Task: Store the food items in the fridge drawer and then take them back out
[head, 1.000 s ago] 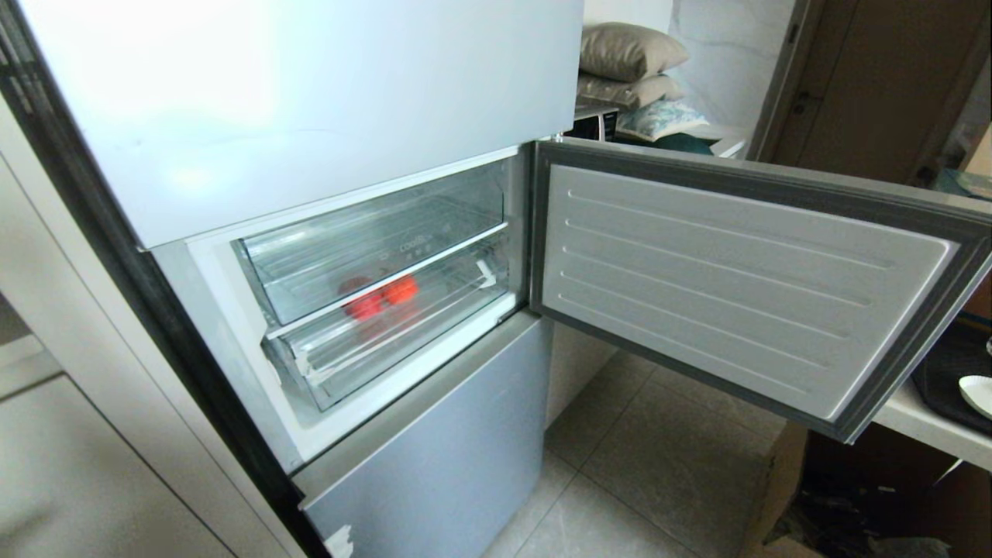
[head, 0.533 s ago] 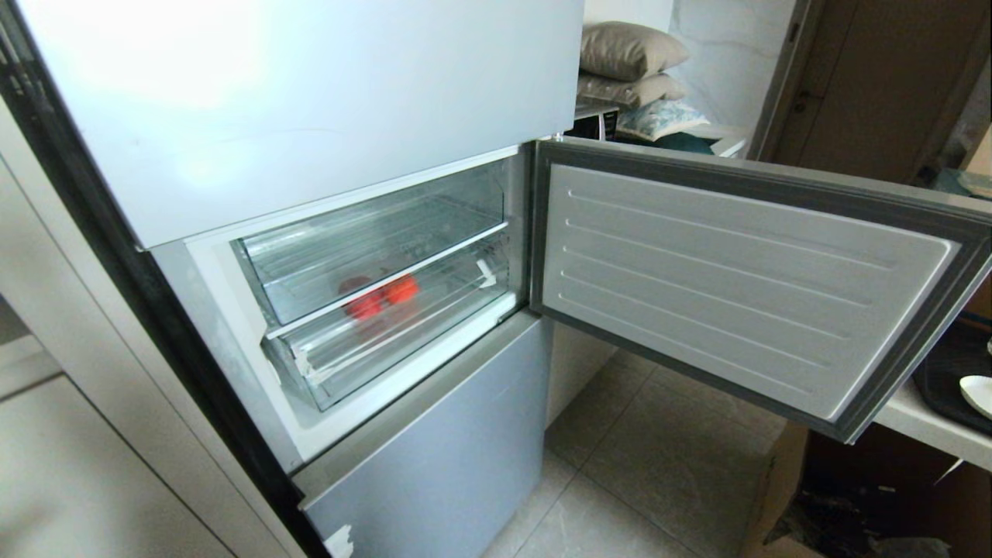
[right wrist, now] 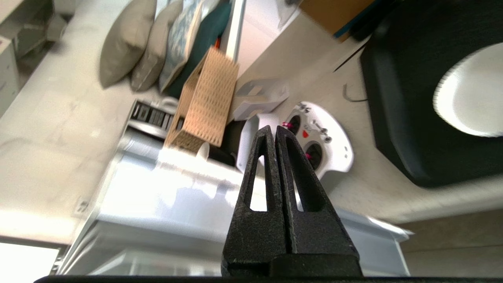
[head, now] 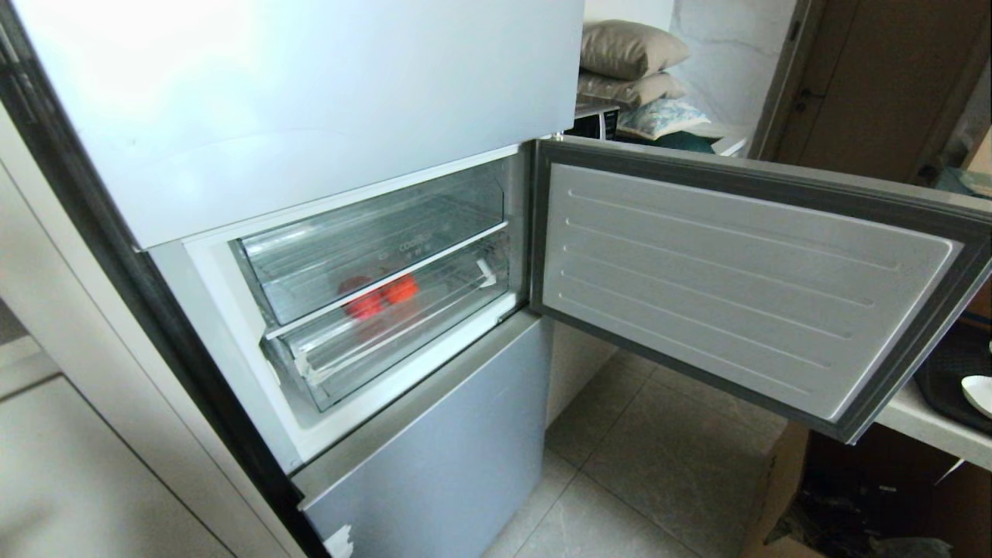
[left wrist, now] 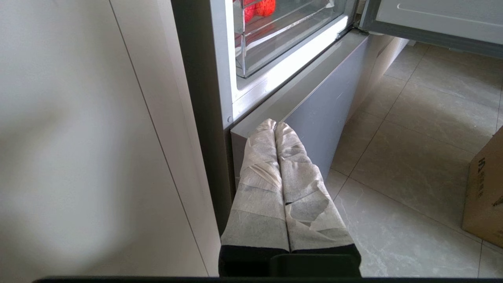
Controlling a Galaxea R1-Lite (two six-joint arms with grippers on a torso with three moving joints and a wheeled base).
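Two small red toy food items [head: 380,296] lie side by side, touching, inside the clear plastic fridge drawer [head: 403,325], near its left end, to the left of the open grey fridge door [head: 744,287]. Left tool [left wrist: 276,125], tape-wrapped, fingers pressed together, hangs low by the fridge's lower grey panel [left wrist: 314,118]. Right tool [right wrist: 272,130], black, fingers together, empty, points toward a white tabletop [right wrist: 314,63].

Red food items [head: 378,296], clear fridge drawer [head: 403,333], blue-grey lower panel [head: 449,457], woven tan basket [right wrist: 206,102].
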